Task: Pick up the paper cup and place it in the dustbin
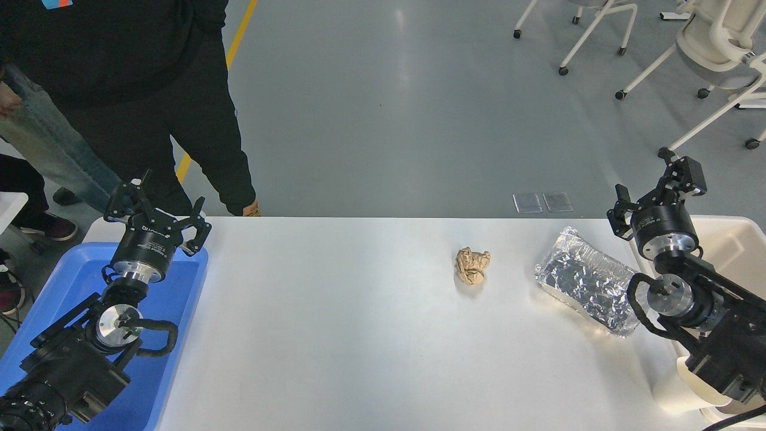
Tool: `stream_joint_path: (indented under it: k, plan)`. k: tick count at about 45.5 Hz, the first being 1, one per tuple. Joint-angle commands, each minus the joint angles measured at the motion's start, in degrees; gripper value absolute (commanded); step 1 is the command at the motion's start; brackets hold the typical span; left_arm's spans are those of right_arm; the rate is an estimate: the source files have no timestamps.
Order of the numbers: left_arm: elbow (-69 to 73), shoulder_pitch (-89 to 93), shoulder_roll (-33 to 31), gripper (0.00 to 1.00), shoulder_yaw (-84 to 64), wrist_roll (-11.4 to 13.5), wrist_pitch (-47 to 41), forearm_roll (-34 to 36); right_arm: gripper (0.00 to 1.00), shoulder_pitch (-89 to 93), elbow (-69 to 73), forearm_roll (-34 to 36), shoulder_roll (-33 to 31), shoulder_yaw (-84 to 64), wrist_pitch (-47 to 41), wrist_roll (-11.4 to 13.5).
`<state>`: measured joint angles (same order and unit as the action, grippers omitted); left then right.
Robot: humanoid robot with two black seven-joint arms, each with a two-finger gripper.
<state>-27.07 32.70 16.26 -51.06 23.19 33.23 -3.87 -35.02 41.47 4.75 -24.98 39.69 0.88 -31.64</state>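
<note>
at the far left a person [119, 66] in dark clothes stood beyond the table's far edge, up and behind the left gripper [157, 206]. that gripper hung over the far end of the blue tray [179, 311], its fingers spread apart with nothing between them, the arm running back toward the lower left corner. the white table [335, 335] stretched out to its right. well to the right of that claw, and well left of the other one, lay a crumpled brown paper ball [473, 265]. just left of and below the right gripper [653, 190] sat the crinkled foil container [586, 288], resting flat and reaching close to the arm's wrist. the right gripper was raised near the table's far right corner, fingers apart and holding nothing. the dustbin [739, 245] stood just to its right (only part of the rim and inner wall showed behind the arm). the paper cup [676, 392] lay well below the claw, near the table's front right corner, partly hidden under the right arm
</note>
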Motion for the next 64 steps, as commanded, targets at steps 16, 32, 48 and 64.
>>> stream_joint_path:
  k: [16,32,48,64]
  plan:
    - [0.0,0.0,0.0,0.99,-0.1,0.0,0.1,0.0,1.00,-0.3,0.1,0.0,2.2,0.0,0.1,0.0]
    - [-0.1,0.0,0.0,0.99,-0.1,0.0,0.1,0.0,1.00,-1.1,0.0,0.0,2.7,0.0,0.3,0.0]
    - [0.0,0.0,0.0,0.99,-0.1,0.0,0.1,0.0,1.00,-1.5,0.0,0.0,2.1,-3.1,0.3,0.3]
    - [0.0,0.0,0.0,0.99,-0.1,0.0,0.1,0.0,1.00,-16.5,-0.2,0.2,-5.0,-35.1,0.5,9.5]
